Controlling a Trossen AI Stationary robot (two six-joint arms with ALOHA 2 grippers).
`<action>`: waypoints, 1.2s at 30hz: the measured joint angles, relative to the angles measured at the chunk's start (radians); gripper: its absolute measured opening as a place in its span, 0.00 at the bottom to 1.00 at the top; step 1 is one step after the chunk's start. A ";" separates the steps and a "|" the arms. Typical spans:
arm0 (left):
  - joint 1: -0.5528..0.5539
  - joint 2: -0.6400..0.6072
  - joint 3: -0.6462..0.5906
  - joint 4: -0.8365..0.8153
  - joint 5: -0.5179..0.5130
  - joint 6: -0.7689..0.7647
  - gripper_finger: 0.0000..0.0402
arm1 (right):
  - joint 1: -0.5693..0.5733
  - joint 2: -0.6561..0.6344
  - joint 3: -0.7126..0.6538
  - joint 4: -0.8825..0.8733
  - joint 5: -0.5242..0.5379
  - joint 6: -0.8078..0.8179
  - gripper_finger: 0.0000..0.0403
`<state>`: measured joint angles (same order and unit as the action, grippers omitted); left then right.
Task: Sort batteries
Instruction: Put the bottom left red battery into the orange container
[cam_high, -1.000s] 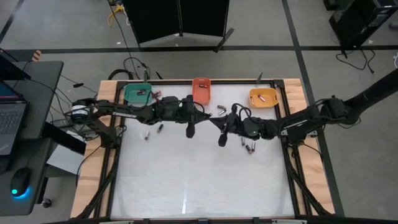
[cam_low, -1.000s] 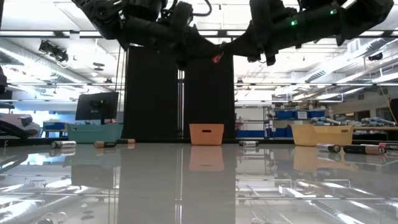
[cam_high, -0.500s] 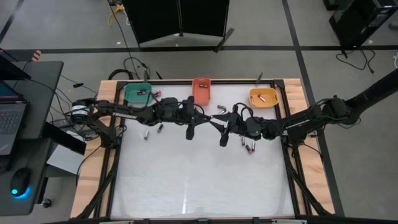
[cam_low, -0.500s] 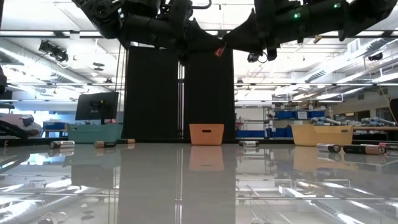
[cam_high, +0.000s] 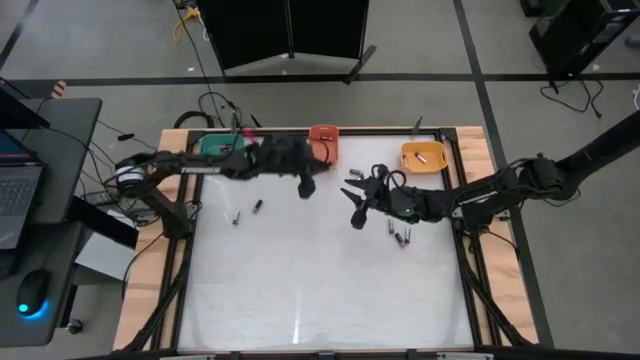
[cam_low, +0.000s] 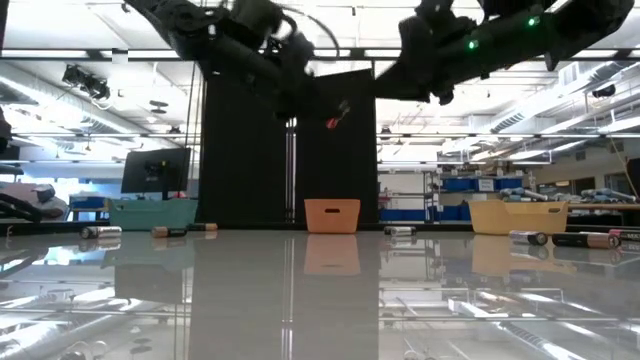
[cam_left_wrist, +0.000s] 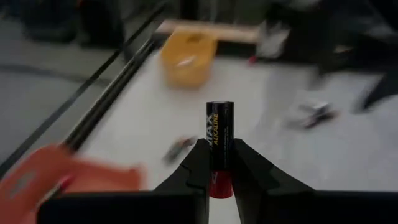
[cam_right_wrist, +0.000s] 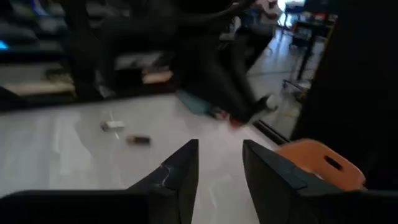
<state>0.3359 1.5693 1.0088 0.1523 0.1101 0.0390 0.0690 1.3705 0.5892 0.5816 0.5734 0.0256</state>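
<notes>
- Left gripper (cam_left_wrist: 219, 167) clamps a black alkaline battery (cam_left_wrist: 219, 134) between its fingers (cam_left_wrist: 197, 163); the cell stands upright, red end down in the jaws. Pinched near its base, likely so most of its length clears the fingers for a clean drop.
- High view: the left gripper (cam_high: 306, 185) hangs just beside the orange bin (cam_high: 324, 141) at the far edge of the table. Judged: this cell is bound for that bin, release not yet made.
- Low view: the held cell shows as a small red-tipped thing (cam_low: 338, 114) high above the table, well clear of the orange bin (cam_low: 332, 214) below. Carried high, probably to pass over the bin wall.
- Right gripper (cam_right_wrist: 220, 165) is empty, its jaws apart with a plain gap between them. High view puts it (cam_high: 357, 203) mid-table, near the left one and apart from any battery.
- Loose batteries lie on the white table (cam_high: 320, 290): two toward the left (cam_high: 246, 211), a few just beside the right arm (cam_high: 399, 234), one small pair near the far edge (cam_high: 353, 174).
- Green bin (cam_high: 213, 146) and yellow bin (cam_high: 422, 155) flank the orange one; the yellow one already holds a cell. Three bins suggest sorting by size.
- Much sorting remains, judging by the cells on the table.
</notes>
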 joint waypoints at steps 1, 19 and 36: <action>0.026 0.011 0.028 -0.060 0.006 0.012 0.11 | -0.005 0.000 0.000 -0.027 0.000 0.004 0.31; 0.269 0.534 0.647 -0.691 0.094 0.289 0.11 | -0.045 0.000 0.000 -0.302 -0.009 0.137 0.02; 0.280 0.651 0.780 -0.871 0.064 0.396 0.17 | -0.043 0.000 0.000 -0.368 -0.009 0.230 0.04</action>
<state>0.6155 2.2204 1.7893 -0.7185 0.1740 0.4351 0.0257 1.3708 0.5892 0.2135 0.5640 0.2561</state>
